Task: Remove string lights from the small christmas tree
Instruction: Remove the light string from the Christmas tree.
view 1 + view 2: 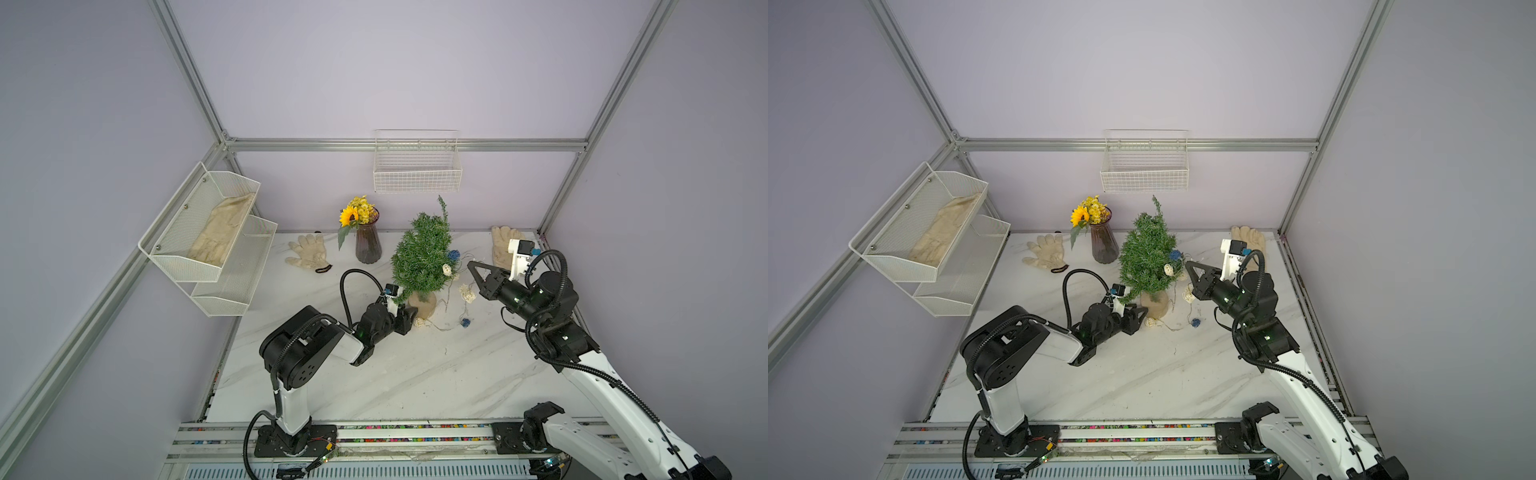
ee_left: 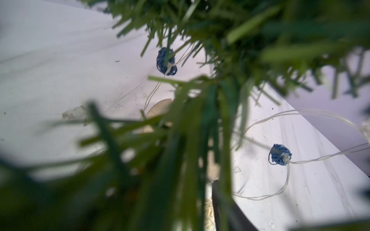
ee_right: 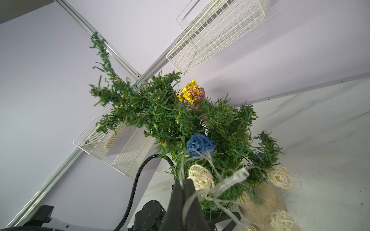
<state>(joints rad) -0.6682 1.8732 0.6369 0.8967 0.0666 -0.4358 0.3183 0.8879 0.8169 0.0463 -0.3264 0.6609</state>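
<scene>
Between right jaws, close-up: string lights [image 3: 200, 177]

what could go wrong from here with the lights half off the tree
1. The right gripper is shut on the thin wire of the string lights, but a blue ball and a cream ball sit in the branches of the small christmas tree. Pulling may drag or tip the tree.
2. The vase of yellow flowers stands close beside the tree, so a tipping tree could knock it.
3. The thin wire may slip out of that grip.
</scene>
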